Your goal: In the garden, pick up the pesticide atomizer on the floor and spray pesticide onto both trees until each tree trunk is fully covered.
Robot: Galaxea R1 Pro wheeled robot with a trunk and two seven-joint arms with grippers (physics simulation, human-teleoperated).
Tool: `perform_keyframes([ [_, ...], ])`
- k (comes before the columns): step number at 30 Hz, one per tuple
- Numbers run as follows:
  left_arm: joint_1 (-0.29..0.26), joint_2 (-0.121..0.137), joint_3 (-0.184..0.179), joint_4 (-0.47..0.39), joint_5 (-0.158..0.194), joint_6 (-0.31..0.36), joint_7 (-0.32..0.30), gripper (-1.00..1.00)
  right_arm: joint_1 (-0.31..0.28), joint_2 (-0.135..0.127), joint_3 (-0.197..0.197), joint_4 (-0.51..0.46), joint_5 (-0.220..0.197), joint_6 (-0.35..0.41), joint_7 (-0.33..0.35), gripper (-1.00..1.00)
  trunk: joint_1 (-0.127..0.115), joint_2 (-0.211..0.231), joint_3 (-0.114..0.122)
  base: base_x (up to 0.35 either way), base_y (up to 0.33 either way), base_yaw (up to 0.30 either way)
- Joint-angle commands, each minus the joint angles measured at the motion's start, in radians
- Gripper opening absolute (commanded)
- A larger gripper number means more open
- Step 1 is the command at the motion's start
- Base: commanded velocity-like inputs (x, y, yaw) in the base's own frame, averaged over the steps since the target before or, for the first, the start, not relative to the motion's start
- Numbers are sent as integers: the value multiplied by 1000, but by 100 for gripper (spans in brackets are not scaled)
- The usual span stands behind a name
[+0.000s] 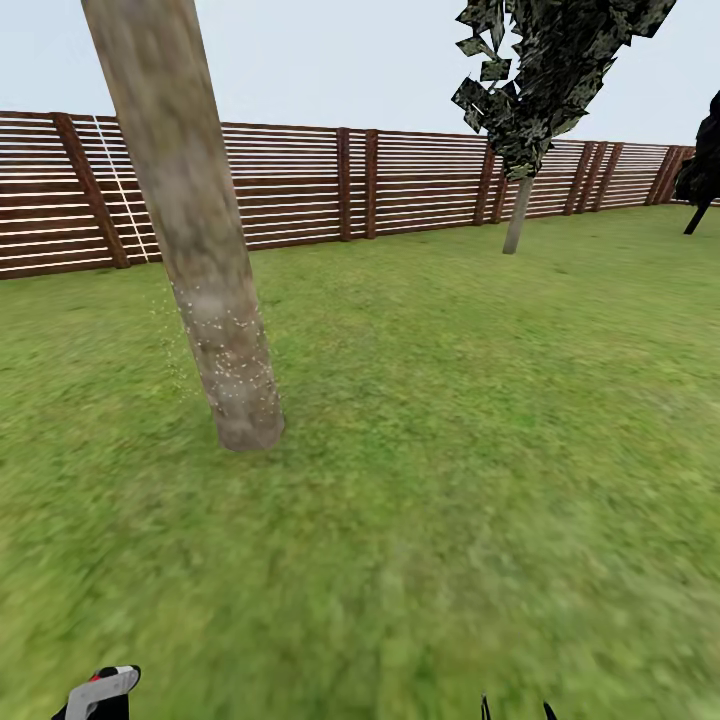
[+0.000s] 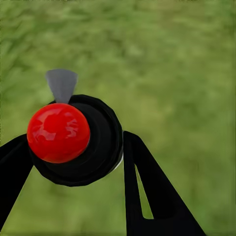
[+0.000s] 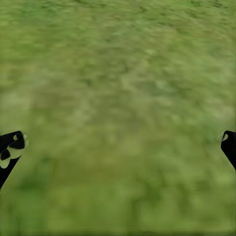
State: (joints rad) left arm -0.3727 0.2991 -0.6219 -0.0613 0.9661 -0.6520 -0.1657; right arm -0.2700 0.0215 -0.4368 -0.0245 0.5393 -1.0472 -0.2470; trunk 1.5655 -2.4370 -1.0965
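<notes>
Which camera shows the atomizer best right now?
The left wrist view: the atomizer sits close up between the left gripper's jaws, seen end-on, red cap toward the camera and grey spray head sticking out beyond it. The head view catches just its pale grey spray head at the bottom edge.

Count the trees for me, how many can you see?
3. A thick pale trunk stands close on the left, a thin dark-leaved tree by the fence, and a dark one at the right edge. More may be hidden.

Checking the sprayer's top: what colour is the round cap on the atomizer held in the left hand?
Glossy red round cap, clearest in the left wrist view.
</notes>
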Motion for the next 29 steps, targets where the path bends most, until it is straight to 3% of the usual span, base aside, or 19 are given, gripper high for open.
perform_keyframes([
  [1, 0, 0, 1, 0, 0, 0, 0, -100, 0, 0, 0, 0, 0, 0, 0, 100, -4, 7, 3, 0, 0, 0],
  [23, 0, 0, 0, 0, 0, 0, 0, -100, 0, 0, 1, 0, -1, 0, 0, 100, -88, 161, 72, 0, 0, 0],
  [29, 3, 0, 1, 0, 2, -3, 1, -100, 0, 0, 1, 0, 0, 0, 0, 100, -88, 161, 72, 0, 0, 0],
])
